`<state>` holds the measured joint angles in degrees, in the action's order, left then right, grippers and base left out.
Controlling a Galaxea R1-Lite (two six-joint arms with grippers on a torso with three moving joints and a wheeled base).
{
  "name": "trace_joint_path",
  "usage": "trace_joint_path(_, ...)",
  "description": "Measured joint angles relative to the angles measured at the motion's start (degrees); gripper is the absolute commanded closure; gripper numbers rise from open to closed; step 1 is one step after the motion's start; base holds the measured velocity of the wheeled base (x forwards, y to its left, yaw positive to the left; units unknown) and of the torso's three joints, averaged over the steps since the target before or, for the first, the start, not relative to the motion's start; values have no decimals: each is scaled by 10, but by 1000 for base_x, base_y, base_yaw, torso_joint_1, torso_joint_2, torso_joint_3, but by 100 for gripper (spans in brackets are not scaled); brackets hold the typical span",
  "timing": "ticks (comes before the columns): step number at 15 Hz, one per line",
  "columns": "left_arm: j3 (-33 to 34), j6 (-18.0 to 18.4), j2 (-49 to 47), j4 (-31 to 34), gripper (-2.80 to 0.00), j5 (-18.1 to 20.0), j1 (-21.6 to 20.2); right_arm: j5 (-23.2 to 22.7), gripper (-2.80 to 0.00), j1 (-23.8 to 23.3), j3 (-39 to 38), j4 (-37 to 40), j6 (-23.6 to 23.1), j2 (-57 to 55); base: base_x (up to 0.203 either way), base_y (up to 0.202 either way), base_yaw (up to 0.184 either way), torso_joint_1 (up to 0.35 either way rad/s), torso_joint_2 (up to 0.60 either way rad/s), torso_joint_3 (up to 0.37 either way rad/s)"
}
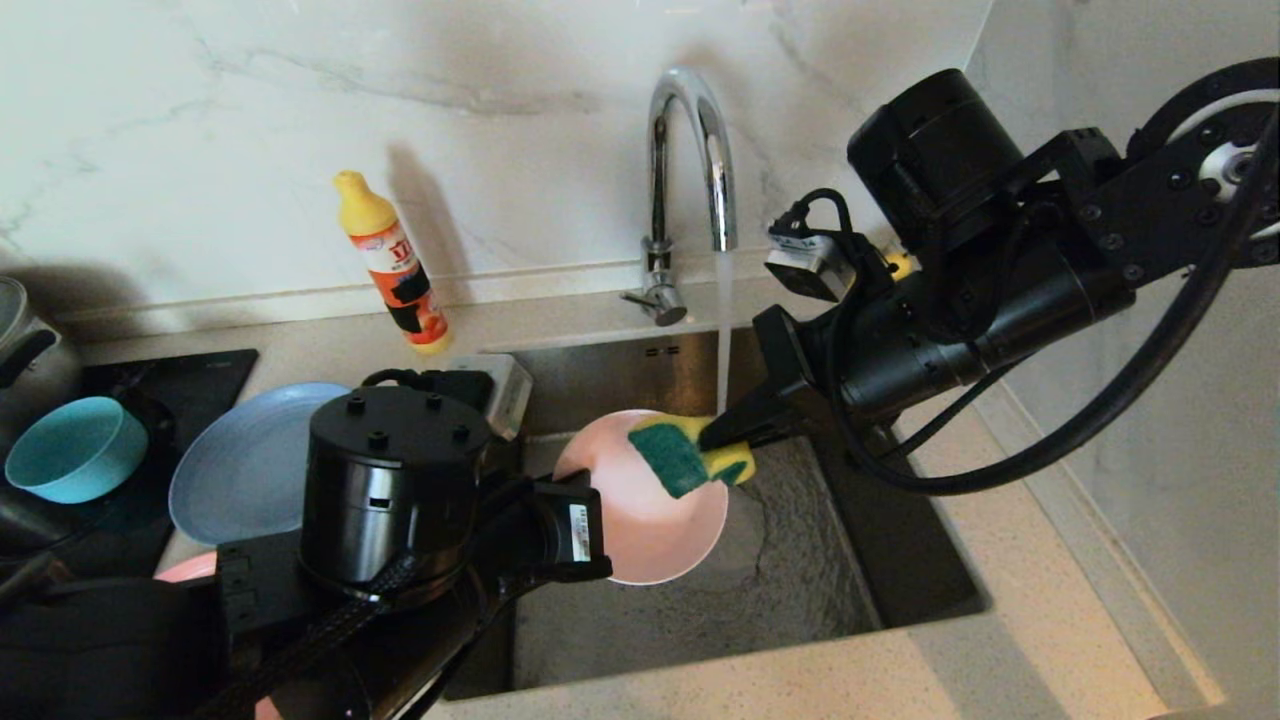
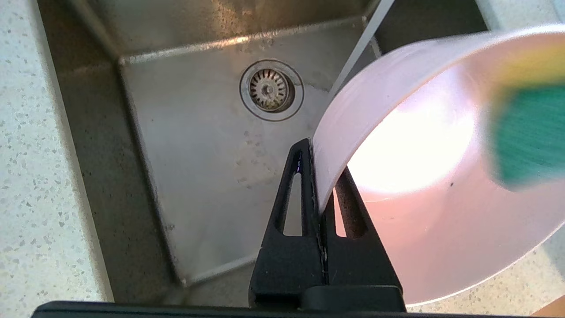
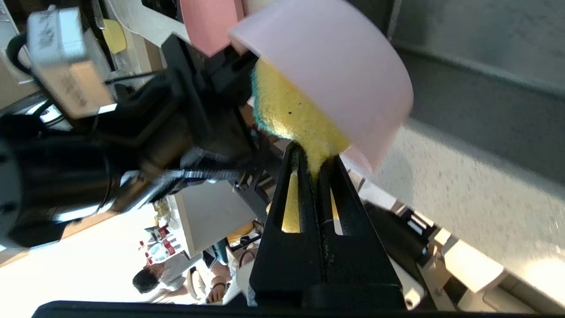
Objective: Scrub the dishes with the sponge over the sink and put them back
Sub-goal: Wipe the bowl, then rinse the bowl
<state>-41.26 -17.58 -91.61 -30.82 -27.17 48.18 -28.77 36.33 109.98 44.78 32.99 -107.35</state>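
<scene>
A pale pink bowl (image 1: 655,530) hangs tilted over the sink (image 1: 800,590). My left gripper (image 2: 315,154) is shut on its rim, one finger inside and one outside. My right gripper (image 1: 715,432) is shut on the yellow sponge (image 1: 685,455). The sponge's green face is turned away from the bowl (image 2: 419,212). In the right wrist view the sponge (image 3: 291,115) sits pinched between the fingertips of my right gripper (image 3: 314,161). On the counter to the left lie a blue plate (image 1: 240,460), a teal bowl (image 1: 75,447) and the edge of a pink plate (image 1: 190,568).
Water runs from the chrome faucet (image 1: 690,150) into the basin just behind the bowl. The drain strainer (image 2: 270,89) is uncovered. An orange detergent bottle (image 1: 395,265) stands against the back wall. A steel pot (image 1: 20,340) is at the far left.
</scene>
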Motion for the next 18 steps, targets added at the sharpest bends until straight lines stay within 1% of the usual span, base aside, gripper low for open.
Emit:
trace_joint_path(3, 1, -1, -1, 0, 0, 0, 0, 0, 0, -5, -5, 7, 0, 16, 0, 0, 0, 0, 0, 0)
trace_joint_path(6, 1, -2, -1, -1, 0, 0, -1, -2, 0, -20, -13, 19, 0, 34, 0, 0, 0, 0, 0, 0)
trace_joint_path(10, -11, -2, -3, 7, 0, 3, -21, -3, 0, -37, -34, 26, 0, 72, 0, 0, 0, 0, 0, 0)
trace_joint_path(12, -34, -2, -9, 37, 0, 10, -43, -4, 0, -50, -41, 47, 0, 102, 0, 0, 0, 0, 0, 0)
trace_joint_path(14, -68, -13, -27, 82, 0, 24, -61, -5, 0, -70, -51, 67, 0, 135, 0, 0, 0, 0, 0, 0)
trace_joint_path(16, -116, -35, -52, 129, 0, 28, -73, -5, 0, -87, -79, 71, -2, 168, 0, 0, 0, 0, 0, 0)
trace_joint_path(18, -180, -66, -88, 194, 0, 40, -82, -4, 0, -98, -121, 70, -4, 203, 0, 0, 0, 0, 0, 0)
